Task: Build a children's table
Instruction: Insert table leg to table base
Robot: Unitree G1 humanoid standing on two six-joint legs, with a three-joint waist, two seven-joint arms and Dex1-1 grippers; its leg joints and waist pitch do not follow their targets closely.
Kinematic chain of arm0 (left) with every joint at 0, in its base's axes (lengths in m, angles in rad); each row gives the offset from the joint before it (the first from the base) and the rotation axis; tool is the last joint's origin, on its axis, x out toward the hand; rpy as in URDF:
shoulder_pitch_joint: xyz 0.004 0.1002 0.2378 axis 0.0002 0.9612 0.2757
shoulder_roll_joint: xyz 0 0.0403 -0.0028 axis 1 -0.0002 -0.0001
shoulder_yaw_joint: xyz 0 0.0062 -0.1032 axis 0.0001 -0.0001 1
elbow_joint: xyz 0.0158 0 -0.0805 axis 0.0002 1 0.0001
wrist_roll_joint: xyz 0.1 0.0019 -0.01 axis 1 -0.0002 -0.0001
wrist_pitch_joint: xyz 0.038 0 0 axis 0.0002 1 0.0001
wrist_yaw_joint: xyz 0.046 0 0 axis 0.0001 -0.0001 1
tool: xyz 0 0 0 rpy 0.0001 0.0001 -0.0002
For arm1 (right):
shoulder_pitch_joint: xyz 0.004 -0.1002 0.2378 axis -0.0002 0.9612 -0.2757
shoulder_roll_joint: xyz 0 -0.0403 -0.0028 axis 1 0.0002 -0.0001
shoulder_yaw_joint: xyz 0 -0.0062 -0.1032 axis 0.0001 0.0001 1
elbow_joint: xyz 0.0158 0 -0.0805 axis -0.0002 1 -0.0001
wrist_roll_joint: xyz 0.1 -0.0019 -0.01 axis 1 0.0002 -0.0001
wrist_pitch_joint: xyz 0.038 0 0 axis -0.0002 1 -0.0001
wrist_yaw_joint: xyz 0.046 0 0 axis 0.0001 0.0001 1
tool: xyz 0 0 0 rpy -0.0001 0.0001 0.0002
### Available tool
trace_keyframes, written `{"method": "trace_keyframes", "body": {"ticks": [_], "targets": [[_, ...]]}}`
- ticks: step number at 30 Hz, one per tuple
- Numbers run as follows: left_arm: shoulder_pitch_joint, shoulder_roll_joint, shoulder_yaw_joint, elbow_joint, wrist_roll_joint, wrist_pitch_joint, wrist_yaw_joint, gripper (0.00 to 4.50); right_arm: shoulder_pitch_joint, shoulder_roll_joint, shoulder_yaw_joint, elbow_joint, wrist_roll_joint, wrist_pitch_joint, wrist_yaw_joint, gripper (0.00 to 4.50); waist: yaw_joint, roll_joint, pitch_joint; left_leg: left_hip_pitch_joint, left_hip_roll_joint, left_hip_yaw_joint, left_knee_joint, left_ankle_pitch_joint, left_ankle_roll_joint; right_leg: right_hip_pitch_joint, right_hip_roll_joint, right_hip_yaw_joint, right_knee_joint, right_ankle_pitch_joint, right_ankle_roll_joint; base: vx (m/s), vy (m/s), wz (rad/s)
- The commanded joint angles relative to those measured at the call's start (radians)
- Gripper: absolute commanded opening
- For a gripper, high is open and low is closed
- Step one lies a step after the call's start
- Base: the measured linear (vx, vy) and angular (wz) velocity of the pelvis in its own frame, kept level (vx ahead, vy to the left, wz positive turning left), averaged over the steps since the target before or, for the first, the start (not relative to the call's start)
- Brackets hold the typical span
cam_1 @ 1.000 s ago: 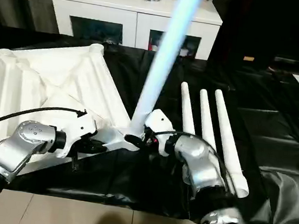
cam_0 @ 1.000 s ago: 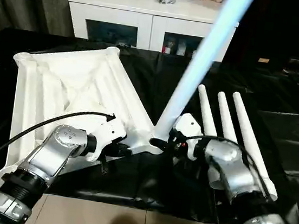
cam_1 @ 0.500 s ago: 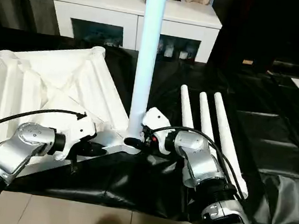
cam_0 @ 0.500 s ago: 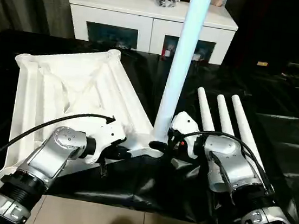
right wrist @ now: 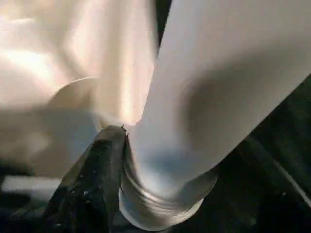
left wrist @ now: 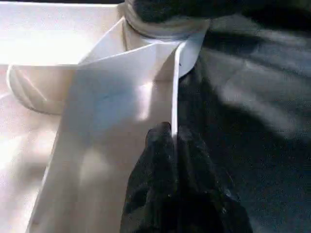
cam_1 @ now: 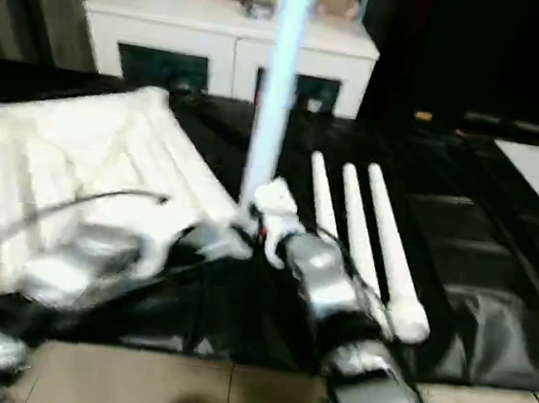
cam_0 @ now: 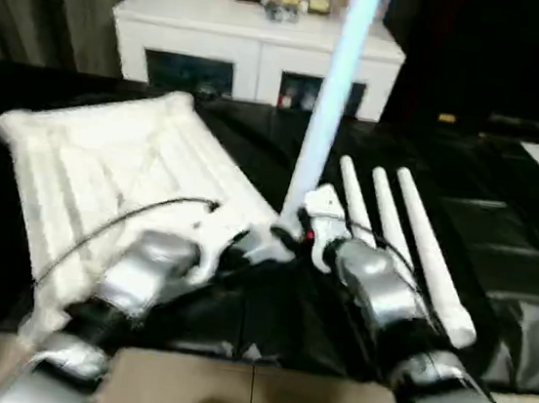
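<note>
The white tabletop lies ribbed side up on the black cloth at the left. My left gripper is shut on the thin rim of its near right corner, and the left wrist view shows the black fingers pinching that rim. One white leg stands almost upright over that corner. My right gripper is shut on its lower end. In the right wrist view a finger presses against the leg just above its ringed base. Three more legs lie side by side to the right.
A black cloth covers the work surface, and its front edge meets a tiled floor. A white cabinet with glass doors and small items on top stands behind. My silver forearms cross the near part of the cloth.
The held leg has swung from leaning right to almost upright over the tabletop's corner. The camera has moved, so the whole picture has shifted. Both grips look unchanged.
</note>
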Motion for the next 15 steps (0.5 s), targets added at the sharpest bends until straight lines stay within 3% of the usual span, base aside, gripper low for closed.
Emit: {"method": "trace_keyframes", "body": {"ticks": [1, 2, 3, 4, 5, 6, 7, 8, 9, 10, 11, 12, 13, 15], "targets": [[-0.05, -0.07, 0.019, 0.029, 0.002, 0.02, 0.126, 0.0, 0.049, 0.05, -0.019, 0.17, 0.034, 0.103, -0.115, 2.48, 0.01, 0.022, -0.009, -0.027, 0.08, -0.007, -0.193, -0.911, -0.045, 0.057, -0.015, 0.004, 0.065, -0.305, -0.083, -0.111, 0.012, 0.13], [-0.059, -0.087, 0.019, 0.034, 0.004, 0.027, 0.14, 0.0, 0.039, 0.059, -0.026, 0.186, 0.035, 0.097, -0.152, 2.48, 0.036, 0.023, -0.008, -0.048, 0.089, 0.016, -0.222, -0.914, -0.04, 0.067, -0.012, 0.016, 0.113, -0.258, -0.085, -0.111, 0.012, 0.13], [-0.059, -0.087, 0.019, 0.034, 0.004, 0.027, 0.14, 0.0, 0.039, 0.059, -0.026, 0.186, 0.035, 0.097, -0.152, 2.48, 0.052, -0.018, -0.014, -0.001, 0.065, 0.052, -0.183, -0.779, -0.019, 0.015, -0.029, 0.07, 0.076, -0.413, -0.054, -0.071, -0.064, 0.23], [-0.065, -0.097, 0.022, 0.035, 0.003, 0.033, 0.15, 0.0, 0.031, 0.066, -0.035, 0.198, 0.034, 0.096, -0.179, 2.48, 0.041, -0.063, 0.003, 0.149, -0.008, 0.035, 0.109, -0.445, -0.009, -0.179, -0.136, 0.077, -0.177, -1.066, -0.007, -0.005, -0.108, 0.13], [-0.07, -0.104, 0.026, 0.033, 0.007, 0.041, 0.159, 0.0, 0.021, 0.071, -0.039, 0.211, 0.022, 0.091, -0.209, 2.48, 0.026, -0.075, 0.003, 0.115, -0.009, 0.022, 0.125, -0.308, 0.011, -0.153, -0.157, 0.103, -0.187, -1.178, 0.005, 0.029, -0.073, -0.24], [-0.07, -0.104, 0.027, 0.031, 0.008, 0.044, 0.16, 0.0, 0.018, 0.073, -0.038, 0.215, 0.017, 0.09, -0.215, 2.48, 0.032, -0.046, 0.004, -0.017, 0.013, -0.036, 0.039, -0.231, 0.018, -0.002, -0.181, 0.109, -0.107, -1.026, -0.018, 0.028, -0.017, -0.39], [-0.068, -0.103, 0.031, 0.021, 0.01, 0.057, 0.162, 0.0, 0.008, 0.078, -0.041, 0.226, 0.007, 0.087, -0.23, 2.48, 0.037, -0.014, -0.031, -0.009, 0.031, -0.036, -0.049, -0.266, -0.044, 0.021, -0.089, 0.054, -0.055, -0.618, -0.048, 0.057, 0.074, -0.37], [-0.068, -0.103, 0.031, 0.021, 0.01, 0.057, 0.162, 0.0, 0.008, 0.078, -0.041, 0.226, 0.007, 0.087, -0.23, 2.48, 0.029, -0.02, -0.024, -0.006, 0.037, -0.041, -0.063, -0.33, -0.045, -0.005, -0.059, 0.049, -0.025, -0.432, -0.072, 0.0, 0.0, 0.0], [-0.065, -0.093, 0.033, 0.021, 0.014, 0.061, 0.163, 0.0, -0.001, 0.083, -0.045, 0.236, 0.004, 0.083, -0.23, 2.48, 0.025, -0.002, -0.029, 0.015, 0.041, -0.032, -0.07, -0.391, -0.051, -0.016, -0.049, 0.054, -0.012, -0.203, -0.135, 0.0, 0.0, 0.0], [-0.058, -0.08, 0.036, 0.017, 0.016, 0.062, 0.16, 0.0, -0.007, 0.087, -0.052, 0.243, 0.006, 0.08, -0.227, 2.48, 0.015, -0.015, -0.024, 0.015, 0.037, -0.018, -0.073, -0.435, -0.035, -0.018, -0.051, 0.056, -0.02, -0.19, -0.174, -0.033, -0.023, 0.18], [-0.057, -0.075, 0.038, 0.02, 0.018, 0.064, 0.164, 0.0, -0.015, 0.09, -0.059, 0.254, 0.007, 0.076, -0.232, 2.48, 0.015, -0.012, -0.018, 0.013, 0.035, -0.017, -0.075, -0.473, -0.03, -0.02, -0.051, 0.056, -0.026, -0.262, -0.171, 0.0, 0.0, 0.0], [-0.056, -0.07, 0.039, 0.023, 0.02, 0.066, 0.168, 0.0, -0.022, 0.095, -0.072, 0.264, 0.013, 0.067, -0.235, 2.48, 0.006, -0.023, -0.006, 0.032, 0.027, -0.016, -0.071, -0.623, -0.035, -0.047, -0.052, 0.05, -0.063, -0.542, -0.097, 0.0, 0.0, 0.0], [-0.056, -0.07, 0.039, 0.023, 0.02, 0.066, 0.168, 0.0, -0.022, 0.095, -0.072, 0.264, 0.013, 0.067, -0.235, 2.48, 0.005, -0.022, -0.009, 0.035, 0.026, -0.02, -0.069, -0.637, -0.034, -0.048, -0.056, 0.05, -0.065, -0.58, -0.077, 0.0, 0.0, 0.0], [-0.058, -0.066, 0.041, 0.029, 0.02, 0.064, 0.173, 0.0, -0.027, 0.098, -0.079, 0.273, 0.016, 0.059, -0.238, 2.48, 0.002, -0.017, -0.019, 0.015, 0.029, -0.027, -0.08, -0.594, -0.029, -0.031, -0.061, 0.056, -0.059, -0.524, -0.068, 0.0, 0.0, 0.0]]}}
